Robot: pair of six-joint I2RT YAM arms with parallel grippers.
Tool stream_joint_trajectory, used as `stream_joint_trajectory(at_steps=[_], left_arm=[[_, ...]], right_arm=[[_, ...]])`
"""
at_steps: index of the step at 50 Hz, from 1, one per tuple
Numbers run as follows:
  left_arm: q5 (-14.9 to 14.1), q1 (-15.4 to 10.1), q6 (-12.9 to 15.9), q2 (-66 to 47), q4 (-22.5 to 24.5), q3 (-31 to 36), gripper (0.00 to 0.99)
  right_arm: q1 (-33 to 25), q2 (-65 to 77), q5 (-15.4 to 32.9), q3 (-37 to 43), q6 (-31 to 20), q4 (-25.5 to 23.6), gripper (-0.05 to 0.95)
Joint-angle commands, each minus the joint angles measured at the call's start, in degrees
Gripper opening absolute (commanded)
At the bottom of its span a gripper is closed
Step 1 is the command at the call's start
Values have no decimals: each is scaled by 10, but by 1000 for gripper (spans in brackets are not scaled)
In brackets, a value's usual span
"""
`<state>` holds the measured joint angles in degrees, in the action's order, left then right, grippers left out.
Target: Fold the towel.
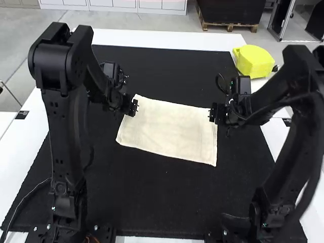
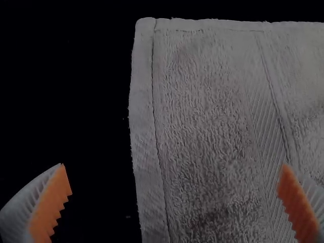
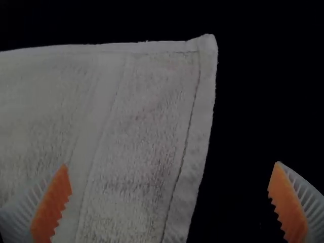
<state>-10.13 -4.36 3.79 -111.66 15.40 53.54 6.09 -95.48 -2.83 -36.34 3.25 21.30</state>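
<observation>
"Left gripper (image 1: 133, 107) and right gripper (image 1: 213, 113): how do they stand?"

"Wide, the pair of them, with a big gap between the fingers of each."

"And below them?"

"Black mat (image 1: 152, 195), then the towel (image 1: 169, 129) on it, laid flat between the grippers, its far corners close to them. Most of it lies on the arm bases' side of the grippers."

"How does it look?"

"Cream, four-sided and smooth, with a fuzzy pile. I can't tell whether it's doubled."

"Which way does it point?"

"Its long axis runs from the left gripper's side to the right's, slanting a little, the right end closer to the bases."

"Smaller bits?"

"Near each end there's a flatter woven band (image 2: 266, 109). Then comes a narrow stitched side hem (image 2: 142, 106), crossing the gap between each gripper's fingers."
</observation>
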Motion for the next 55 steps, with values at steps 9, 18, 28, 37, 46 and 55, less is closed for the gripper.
stream_joint_trajectory(at_steps=[9, 18, 28, 37, 46, 55], left_arm=[[-6, 1, 7, -28, 10, 47, 956], [-5, 1, 9, -50, 9, 68, 956], [-4, 1, 10, -70, 7, 87, 954], [-4, 1, 16, -88, 2, 100, 952], [-4, 2, 17, -98, -3, 104, 952], [-3, 3, 18, -103, -6, 104, 933]], right_arm=[[-6, -57, -7, -47, 0, 14, 900], [-6, -88, -7, -70, 0, 18, 900], [-6, -122, -7, -88, 0, 28, 900], [-6, -148, -6, -102, 0, 28, 902], [-6, -170, -7, -113, 4, 26, 903], [-6, -172, -11, -118, 3, 23, 905]])
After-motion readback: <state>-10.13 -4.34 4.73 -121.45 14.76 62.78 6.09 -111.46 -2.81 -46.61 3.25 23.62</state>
